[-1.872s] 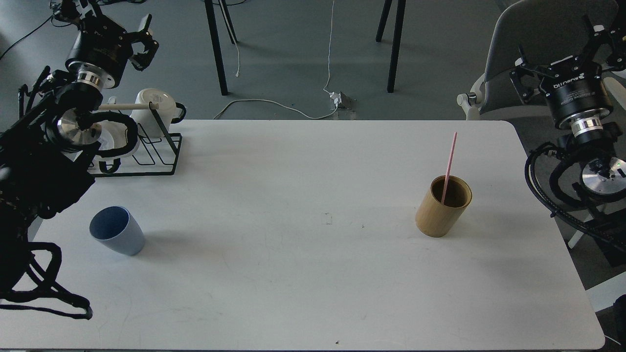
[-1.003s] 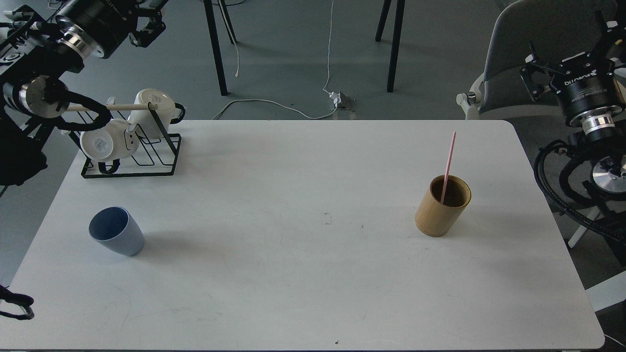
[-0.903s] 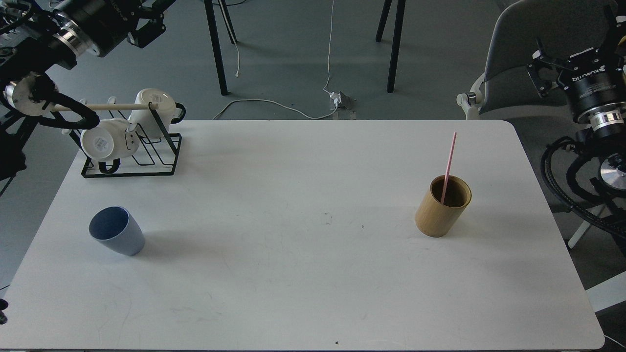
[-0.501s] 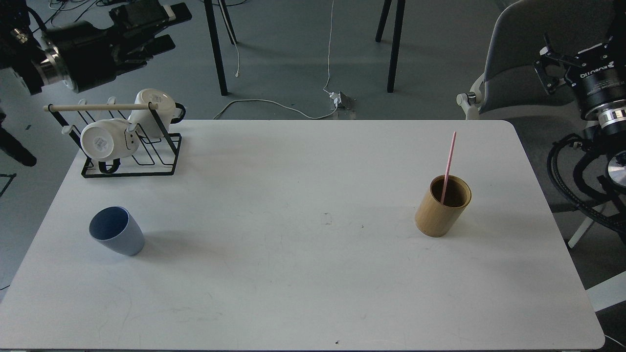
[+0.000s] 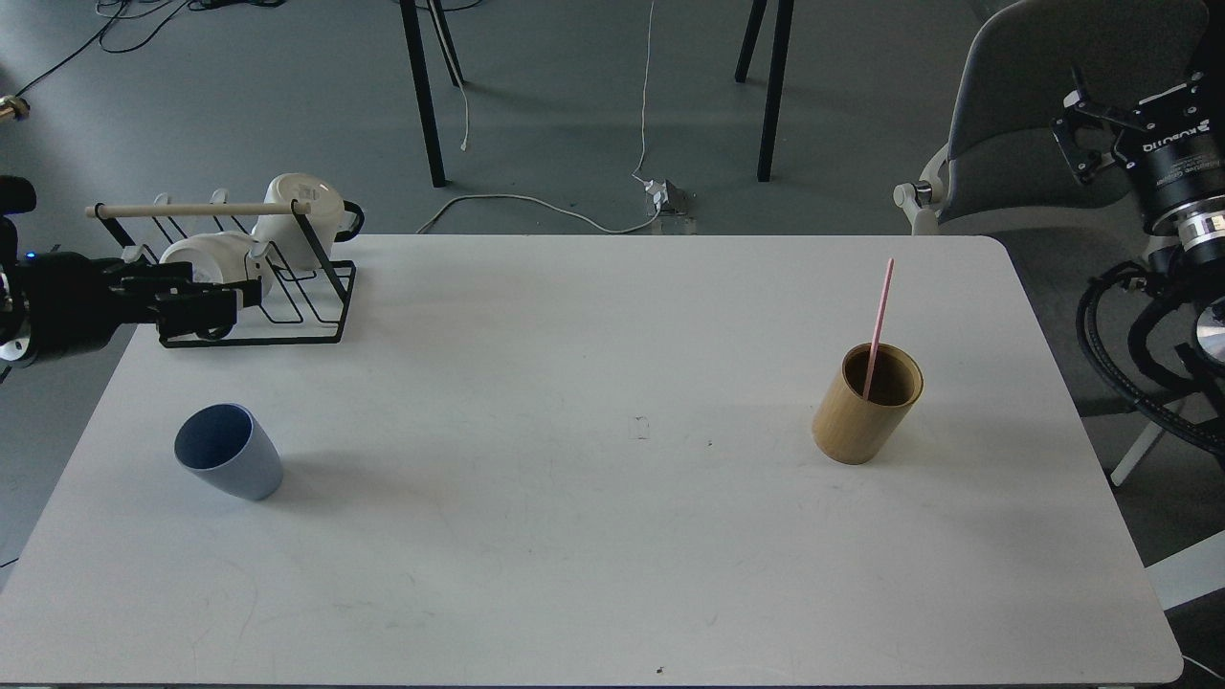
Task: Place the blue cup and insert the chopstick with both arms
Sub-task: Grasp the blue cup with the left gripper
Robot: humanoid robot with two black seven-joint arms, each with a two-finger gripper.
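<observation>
The blue cup [image 5: 230, 466] stands upright at the table's left front, empty. The pink chopstick [image 5: 879, 316] leans inside a tan bamboo cylinder [image 5: 864, 411] at the right middle of the table. My left gripper [image 5: 215, 299] reaches in slanting downward from the left edge. It hangs in front of the black wire rack, well behind and above the cup, with its dark fingers slightly apart and empty. My right gripper [image 5: 1134, 96] is off the table's right side, raised and pointing away, with its fingers spread and empty, far from the chopstick.
A black wire rack [image 5: 316, 306] with a pale wooden rod [image 5: 191, 209] and two white mugs [image 5: 304, 212] stands at the table's back left corner. A grey chair [image 5: 1034, 115] is behind the right corner. The white table [image 5: 612, 536] has rounded corners.
</observation>
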